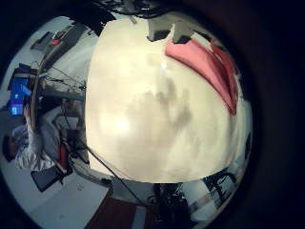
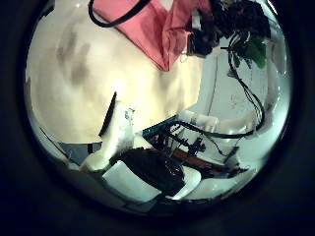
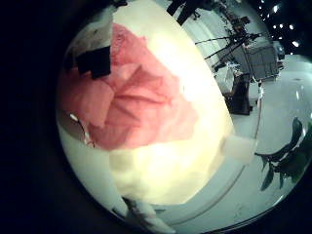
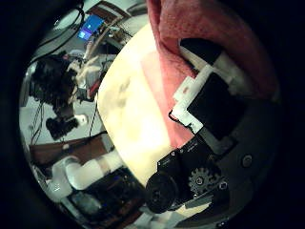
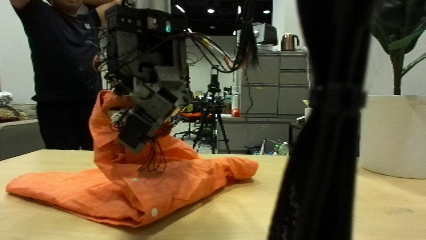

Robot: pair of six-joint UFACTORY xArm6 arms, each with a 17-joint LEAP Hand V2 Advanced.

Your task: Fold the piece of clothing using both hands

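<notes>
Crumpled orange cloth (image 5: 147,185) on the table (image 5: 360,215), one corner robot-hand-pinched (image 5: 144,105).

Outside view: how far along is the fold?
Done: no finished fold shows; the orange garment lies bunched on the table. In hand: a hand holds one part raised above the rest, and cloth fills the right palm views. Left: bring the left hand, now over mostly bare table, onto the cloth, lay the raised part over and flatten.

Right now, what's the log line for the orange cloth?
orange fabric garment: part lifted, rest on tan table | right hand: gripping garment | left hand: away from it | fold: not done
</notes>
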